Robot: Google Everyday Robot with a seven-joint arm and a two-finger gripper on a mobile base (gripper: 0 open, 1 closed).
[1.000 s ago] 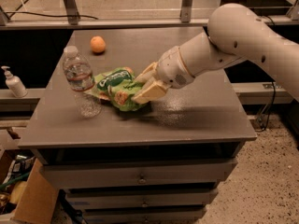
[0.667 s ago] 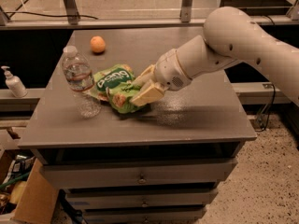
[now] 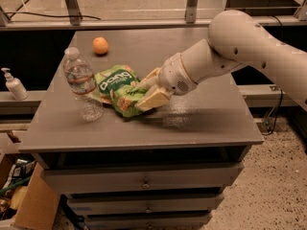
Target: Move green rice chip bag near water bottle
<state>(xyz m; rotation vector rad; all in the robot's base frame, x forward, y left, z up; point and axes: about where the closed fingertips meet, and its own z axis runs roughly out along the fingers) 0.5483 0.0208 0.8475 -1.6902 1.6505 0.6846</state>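
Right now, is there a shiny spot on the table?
In the camera view, yes: a pale glare patch on the table, just beside the pincer letting go of the green rice chip bag; a dark shadow lies under the bag.

Smooth cream arm (image 3: 249, 42), dark screw dots, ribbed wrist; tan hand (image 3: 140, 97) over the table (image 3: 192, 123).

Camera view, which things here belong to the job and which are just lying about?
Job: green rice chip bag, beside the water bottle; gripper, letting go of the bag's right end.
Lying about: orange at the back of the table; white pump bottle off its left side; cardboard box, lower left.
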